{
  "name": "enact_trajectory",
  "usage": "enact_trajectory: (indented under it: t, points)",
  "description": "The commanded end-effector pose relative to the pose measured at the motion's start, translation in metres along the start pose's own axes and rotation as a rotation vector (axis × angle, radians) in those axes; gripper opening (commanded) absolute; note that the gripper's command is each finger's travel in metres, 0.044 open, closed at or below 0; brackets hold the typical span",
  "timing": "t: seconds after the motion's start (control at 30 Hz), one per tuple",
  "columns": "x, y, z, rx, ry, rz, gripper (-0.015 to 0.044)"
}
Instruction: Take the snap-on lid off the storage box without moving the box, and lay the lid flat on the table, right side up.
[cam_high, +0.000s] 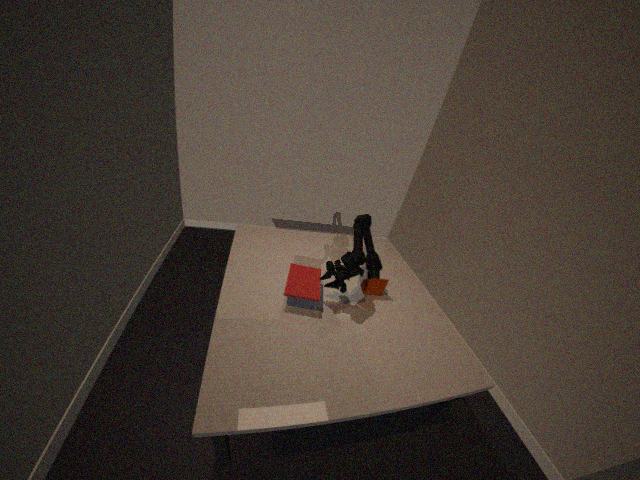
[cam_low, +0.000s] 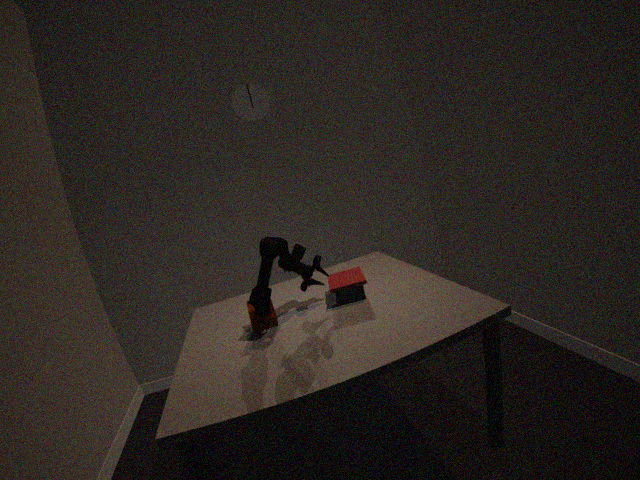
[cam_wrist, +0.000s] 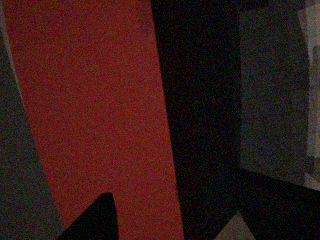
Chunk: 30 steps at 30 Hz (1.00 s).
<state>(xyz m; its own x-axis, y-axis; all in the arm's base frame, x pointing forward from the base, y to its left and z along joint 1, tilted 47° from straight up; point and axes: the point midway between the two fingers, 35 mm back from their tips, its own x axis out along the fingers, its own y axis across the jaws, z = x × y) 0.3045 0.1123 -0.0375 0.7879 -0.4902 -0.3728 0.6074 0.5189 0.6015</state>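
Note:
The red lid (cam_high: 303, 282) (cam_low: 346, 278) (cam_wrist: 95, 115) sits on top of the dark blue-grey storage box (cam_high: 305, 303) (cam_low: 351, 295), its flat face up. The box stands on the table (cam_high: 372, 356) (cam_low: 413, 304). My gripper (cam_high: 323, 282) (cam_low: 325, 279) is open, with nothing seen between its fingers. Its tips point at the lid's edge on the arm's side, close to it, one finger higher than the other. Whether either finger touches the lid cannot be told. In the wrist view the lid fills much of the left half, and the box's near side is lost in dark shadow.
The arm's orange base (cam_high: 375, 287) (cam_low: 267, 317) stands on the table on the gripper's side of the box. A pale rectangle (cam_high: 281, 415) lies at the table edge nearest the top camera. Walls rise around the table, and a round clock (cam_low: 251, 102) hangs on one.

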Motion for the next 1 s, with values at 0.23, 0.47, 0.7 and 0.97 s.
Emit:
enact_trajectory:
  t: [0.23,0.47,0.7,0.97]
  points:
    - [0.018,-0.004,0.003,-0.015,-0.003,0.001,0.0235]
    - [0.028,-0.003,0.006,-0.016,-0.010,0.009,0.0235]
    - [0.028,-0.003,0.006,-0.016,-0.010,0.010,0.0195]
    - [0.028,-0.003,0.006,-0.016,-0.010,0.010,0.0142]
